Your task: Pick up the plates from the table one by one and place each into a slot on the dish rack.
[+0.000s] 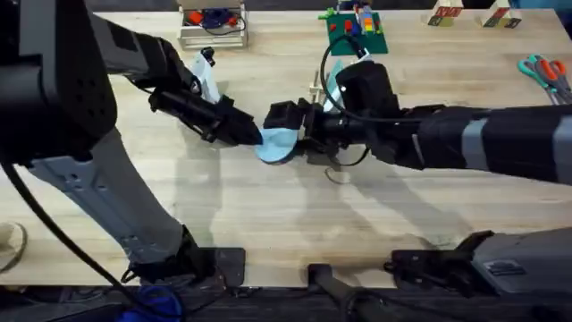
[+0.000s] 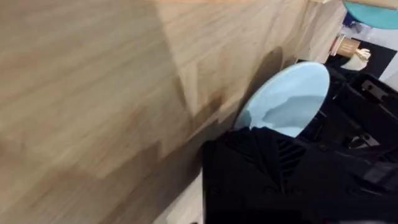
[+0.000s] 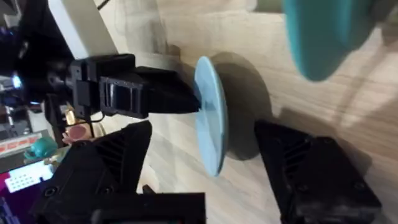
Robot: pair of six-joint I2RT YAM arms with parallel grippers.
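Note:
A pale blue plate (image 1: 277, 143) stands on edge just above the table (image 1: 268, 224), near the middle. My left gripper (image 1: 250, 134) is shut on its left rim. In the right wrist view the left gripper's fingers (image 3: 168, 99) pinch the plate (image 3: 210, 118), which is seen edge-on. My right gripper (image 1: 290, 123) is open, with one finger on each side of the plate (image 2: 286, 99). A teal plate (image 1: 334, 85) stands in the dish rack (image 1: 318, 92) just behind and appears again in the right wrist view (image 3: 323, 37).
Scissors (image 1: 545, 72) lie at the far right. A green toy board (image 1: 357, 34) and a wooden box (image 1: 213, 27) stand along the back edge, with small blocks (image 1: 447, 13) at the back right. Bare wood lies in front of the grippers.

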